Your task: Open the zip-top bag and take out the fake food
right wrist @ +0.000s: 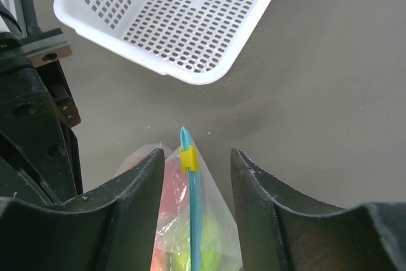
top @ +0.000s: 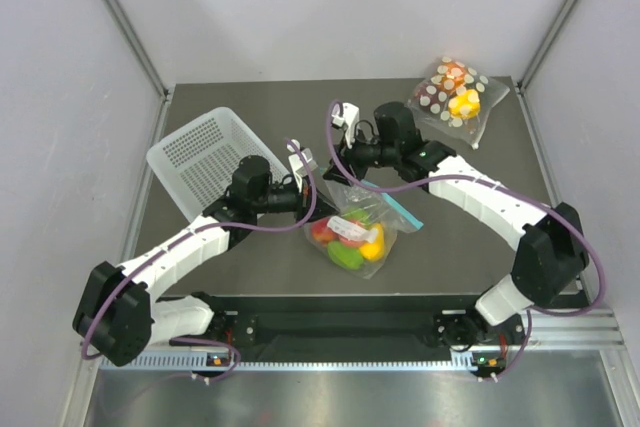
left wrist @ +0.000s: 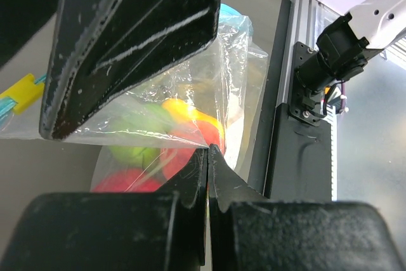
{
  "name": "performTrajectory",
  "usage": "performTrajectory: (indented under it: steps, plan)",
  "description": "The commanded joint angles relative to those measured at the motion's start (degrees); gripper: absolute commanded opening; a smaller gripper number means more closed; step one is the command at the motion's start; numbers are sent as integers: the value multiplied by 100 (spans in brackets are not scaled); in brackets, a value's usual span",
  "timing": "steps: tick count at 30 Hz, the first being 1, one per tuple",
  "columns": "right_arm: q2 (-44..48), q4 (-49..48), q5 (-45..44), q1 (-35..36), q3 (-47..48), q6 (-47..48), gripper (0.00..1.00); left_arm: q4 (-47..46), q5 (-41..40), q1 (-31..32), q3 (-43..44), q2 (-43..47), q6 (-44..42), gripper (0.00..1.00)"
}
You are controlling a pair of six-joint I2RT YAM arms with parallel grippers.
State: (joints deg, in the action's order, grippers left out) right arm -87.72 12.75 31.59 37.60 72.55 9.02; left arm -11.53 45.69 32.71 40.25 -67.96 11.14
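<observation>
The clear zip-top bag point(top: 352, 234) lies at the table's middle, its teal zip strip point(top: 398, 209) at the far right side. Inside show red point(top: 322, 232), green point(top: 347, 253) and yellow point(top: 373, 244) fake food. My left gripper point(top: 318, 197) is at the bag's left corner. In the left wrist view its jaws point(left wrist: 209, 150) are shut, with the bag's film point(left wrist: 190, 87) pinched at their tips. My right gripper point(top: 348, 169) is open above the bag's far end. In its wrist view point(right wrist: 196, 157) it straddles the teal strip point(right wrist: 195, 220) and yellow slider point(right wrist: 188, 158) without touching them.
A white perforated basket point(top: 205, 152) stands tilted at the back left, close behind my left arm; it also shows in the right wrist view point(right wrist: 177, 17). A polka-dot bag point(top: 455, 92) with yellow and orange pieces lies at the back right corner.
</observation>
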Motion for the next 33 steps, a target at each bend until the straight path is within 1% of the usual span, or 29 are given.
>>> performTrajectory:
  steps: [1,3,6,7,8,9,11,12,16,18,19,20,22,23,25,26,28,31,32,33]
  plan:
    - [-69,-142,101,107,303,127,45,-192,212,25,27,134,-112,0]
    - [-148,-98,101,115,338,135,43,-192,212,34,36,126,-112,0]
    - [-219,-89,119,124,365,162,35,-183,203,34,18,134,-112,0]
    - [-210,-124,145,124,339,162,28,-183,203,25,9,126,-112,0]
    - [-210,-176,163,133,321,162,24,-183,203,25,1,126,-120,0]
    - [-193,-220,206,133,286,162,14,-166,195,34,-8,126,-120,0]
    - [-131,-343,250,124,216,127,6,-148,168,34,-26,108,-138,0]
    - [-96,-483,251,124,120,118,0,-139,168,25,-43,108,-129,0]
    - [88,-581,137,124,-4,83,0,27,19,25,-131,169,-120,0]
    - [176,-546,6,116,-92,83,0,264,-270,25,-149,257,-208,7]
    - [298,-528,-39,124,-127,91,0,587,-454,25,-140,283,-269,13]
    - [369,-511,-92,124,-171,92,0,756,-882,25,-131,371,-383,27]
    - [579,-519,-215,124,-329,65,0,915,-1263,25,-158,468,-402,42]
    - [659,-528,-241,124,-391,39,0,942,-1491,25,-227,590,-376,48]
    - [896,-616,-294,124,-610,-75,0,942,-1642,34,-307,731,-375,52]
    - [984,-721,-294,124,-698,-128,0,959,-1843,16,-368,880,-367,55]
    - [1195,-827,-250,133,-918,-242,0,916,-1976,25,-438,1013,-358,58]
    - [1406,-897,-127,124,-1111,-339,0,548,-1810,8,-492,1145,-262,63]
    - [1433,-897,-101,124,-1147,-356,0,425,-1722,7,-492,1128,-191,74]
    - [1477,-897,-57,124,-1199,-365,0,328,-1626,7,-466,1101,-156,76]
